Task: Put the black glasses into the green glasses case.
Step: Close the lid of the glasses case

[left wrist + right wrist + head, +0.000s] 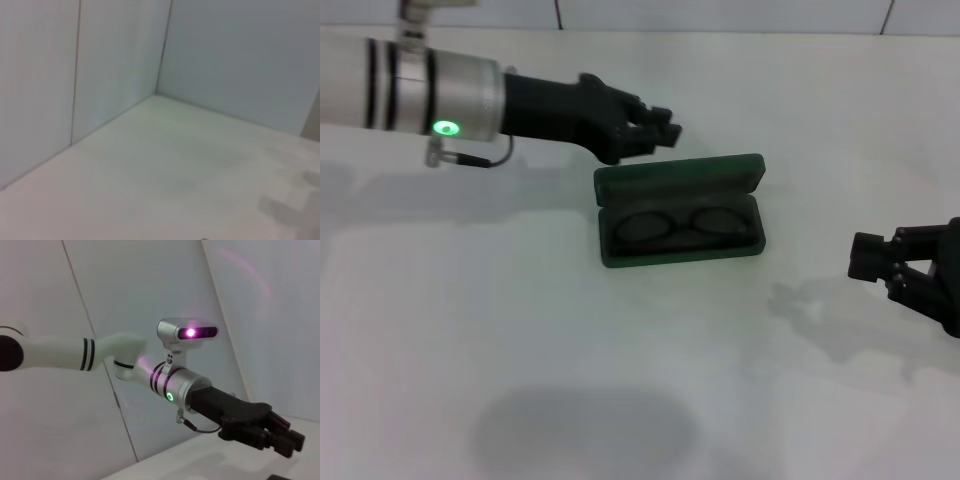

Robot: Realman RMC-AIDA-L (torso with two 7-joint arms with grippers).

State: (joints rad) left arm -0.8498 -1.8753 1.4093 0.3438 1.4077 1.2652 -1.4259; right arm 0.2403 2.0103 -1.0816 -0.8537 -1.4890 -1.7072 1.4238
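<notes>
The green glasses case [680,212] lies open in the middle of the white table, its lid [678,177] tilted back toward the far side. The black glasses [682,226] rest folded inside the case's tray. My left gripper [663,128] hovers just behind the lid's far left part, partly open and holding nothing; the right wrist view shows that same left gripper [286,440] from the side, above the table. My right gripper [872,258] stays well above the table at the right edge, well apart from the case. The left wrist view shows only bare table and walls.
White walls [240,55] close off the table's far side and meet in a corner. The left arm [420,92] reaches in from the left, above the table's far part.
</notes>
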